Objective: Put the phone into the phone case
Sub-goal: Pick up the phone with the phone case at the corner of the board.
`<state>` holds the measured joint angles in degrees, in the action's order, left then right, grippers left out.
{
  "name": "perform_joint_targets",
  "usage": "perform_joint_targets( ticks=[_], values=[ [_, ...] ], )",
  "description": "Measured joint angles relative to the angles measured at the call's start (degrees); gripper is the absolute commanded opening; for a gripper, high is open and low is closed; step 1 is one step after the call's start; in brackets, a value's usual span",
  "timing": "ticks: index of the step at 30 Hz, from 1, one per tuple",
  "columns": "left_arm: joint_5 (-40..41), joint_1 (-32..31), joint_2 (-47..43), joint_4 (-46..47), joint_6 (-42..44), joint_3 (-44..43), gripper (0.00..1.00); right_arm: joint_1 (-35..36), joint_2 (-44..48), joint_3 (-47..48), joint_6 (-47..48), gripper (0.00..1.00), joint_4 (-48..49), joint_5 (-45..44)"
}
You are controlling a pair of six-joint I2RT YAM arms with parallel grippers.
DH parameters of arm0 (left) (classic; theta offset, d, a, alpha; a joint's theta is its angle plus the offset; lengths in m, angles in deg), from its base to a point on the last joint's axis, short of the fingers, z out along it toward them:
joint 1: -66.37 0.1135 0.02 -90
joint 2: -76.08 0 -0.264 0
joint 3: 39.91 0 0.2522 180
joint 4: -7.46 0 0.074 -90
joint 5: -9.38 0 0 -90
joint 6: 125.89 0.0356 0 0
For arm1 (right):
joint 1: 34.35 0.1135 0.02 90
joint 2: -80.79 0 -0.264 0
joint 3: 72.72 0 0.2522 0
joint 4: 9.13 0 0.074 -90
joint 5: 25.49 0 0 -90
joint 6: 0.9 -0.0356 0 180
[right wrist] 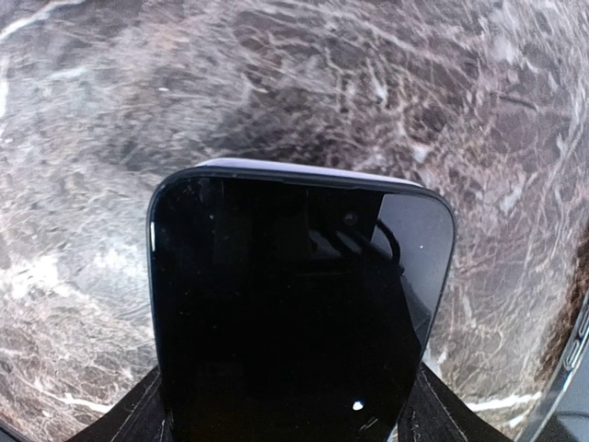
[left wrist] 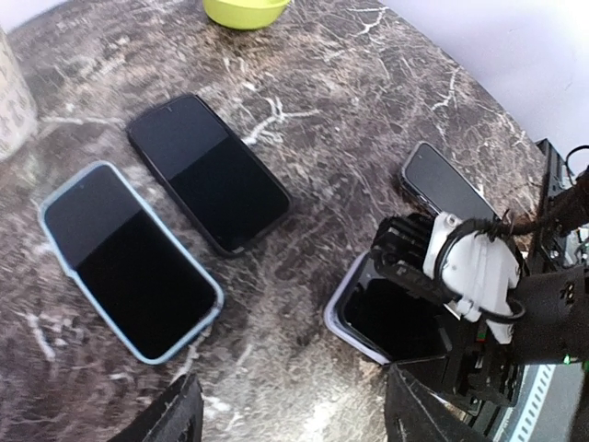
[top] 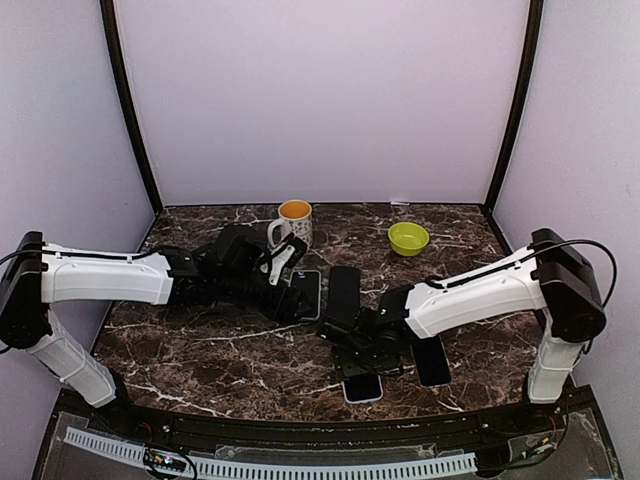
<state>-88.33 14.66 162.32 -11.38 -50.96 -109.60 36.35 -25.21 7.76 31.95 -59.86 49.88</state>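
Phone (right wrist: 294, 313) clamped by right gripper (right wrist: 290, 414), over phone case (left wrist: 339, 322): seating step, probably. Left gripper (left wrist: 294, 414) back from case, jaws wide. Next: press corners flush.

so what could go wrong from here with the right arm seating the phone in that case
The right gripper grips the phone over the lilac case; only the case's far rim shows, so it may seat skewed.
The left gripper is open and off the case, so the case could slide on the marble table.
Another phone lies close beside the right arm and could get nudged.
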Motion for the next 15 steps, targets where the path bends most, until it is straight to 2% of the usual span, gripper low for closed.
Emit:
perform_joint_targets(
  ticks=[4,7,15],
  values=[
    [-5.05,-0.02,1.03,13.33,-5.25,8.79,0.80,0.46,4.35,-5.22,3.28,0.42,5.99,-2.23],
    [-8.17,-0.07,2.67,23.54,-10.19,13.66,0.82,0.76,8.61,-9.18,6.84,0.40,10.49,-5.29],
    [-9.31,-0.33,1.36,40.57,-18.47,16.96,0.87,1.66,21.38,-15.82,15.28,0.38,22.62,-13.88]
  ],
)
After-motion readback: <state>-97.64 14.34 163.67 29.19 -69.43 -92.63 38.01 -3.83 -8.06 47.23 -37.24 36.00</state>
